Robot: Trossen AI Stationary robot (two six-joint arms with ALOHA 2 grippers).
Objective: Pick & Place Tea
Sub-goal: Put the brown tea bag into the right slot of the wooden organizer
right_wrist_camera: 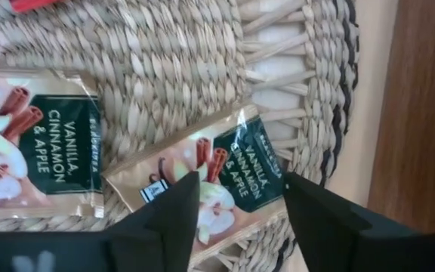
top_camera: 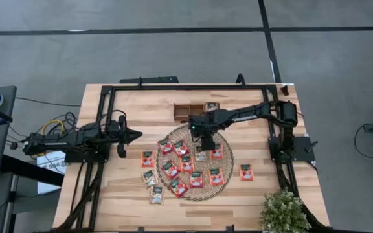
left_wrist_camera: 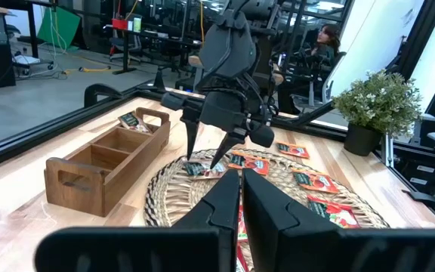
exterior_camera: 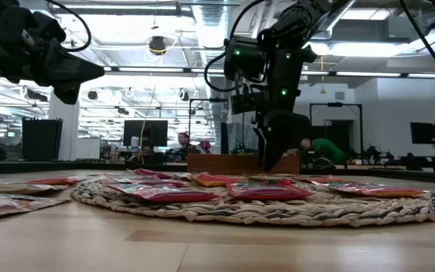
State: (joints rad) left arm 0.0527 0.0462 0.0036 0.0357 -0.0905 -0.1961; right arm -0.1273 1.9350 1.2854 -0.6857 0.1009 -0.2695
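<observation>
Two arms on this bench [top_camera: 118, 194], so going left to right: the left claw [top_camera: 136, 135] is parked off at about 9 o'clock from the round woven mat [top_camera: 196, 195], fingers pressed together, holding nothing, just waiting.

Most of the tea sachets [top_camera: 188, 163] are spread flat over the mat, with a few loose on the wood around 8 o'clock and one out at 3 o'clock. The wooden tray [top_camera: 185, 110] sits past the mat at 12 o'clock, and one sachet already looks to be in its right-hand compartment.

The right claw [right_wrist_camera: 236, 200] is down over the mat near its 12 o'clock side, fingers spread apart and straddling a pale vanilla-cinnamon sachet [right_wrist_camera: 210, 177] that lies flat on the weave, not yet pinched.

My read: this is the pick step. Next it probably needs to settle lower, squeeze on that packet's edge, then lift and carry it toward the tray.

Hard to tell: whether the fingertips already touch the mat, since in the low view the tips blend in with the sachets. The overhead view is too coarse to read the other labels.
</observation>
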